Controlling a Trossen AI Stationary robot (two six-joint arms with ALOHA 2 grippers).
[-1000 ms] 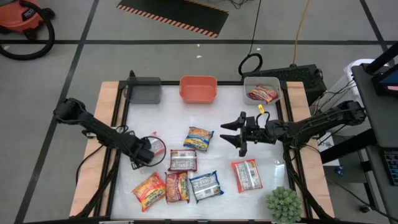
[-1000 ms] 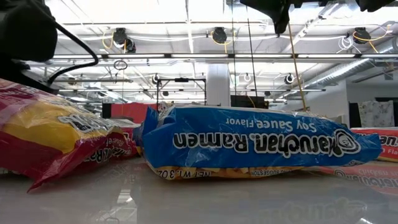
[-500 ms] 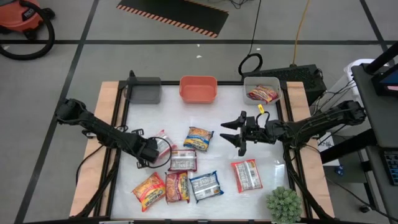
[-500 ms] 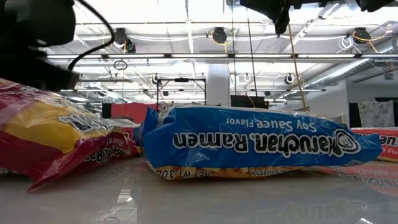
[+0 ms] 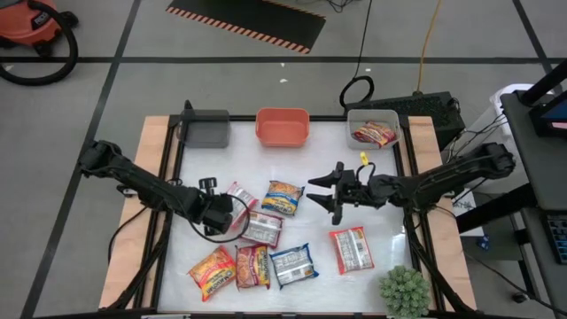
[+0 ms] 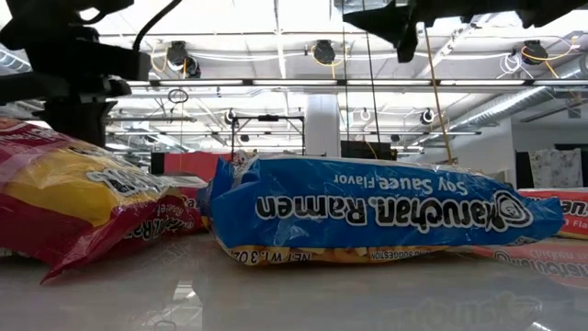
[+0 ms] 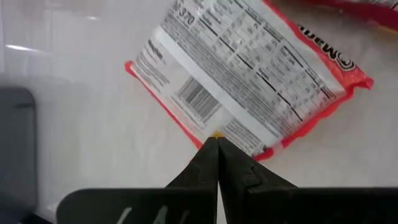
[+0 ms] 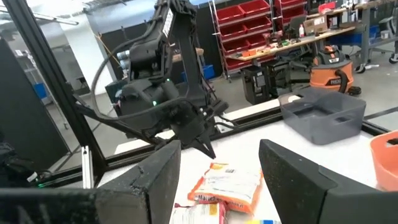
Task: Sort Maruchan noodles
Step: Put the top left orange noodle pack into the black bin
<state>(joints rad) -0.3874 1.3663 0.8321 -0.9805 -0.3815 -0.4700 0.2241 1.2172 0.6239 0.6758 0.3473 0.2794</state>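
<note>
So we're looking down at the tabletop and the left pincer is sitting at the corner of a red-and-white noodle packet, fingers pressed together. In the wrist view the fingertips are meeting right at the packet's edge, but we can't tell if any plastic is pinched. The right pincer is hanging half open near the middle, by an orange packet. More packets are lying toward the front, the blue one filling the middle of the low view. One packet is lying in the grey bin.
</note>
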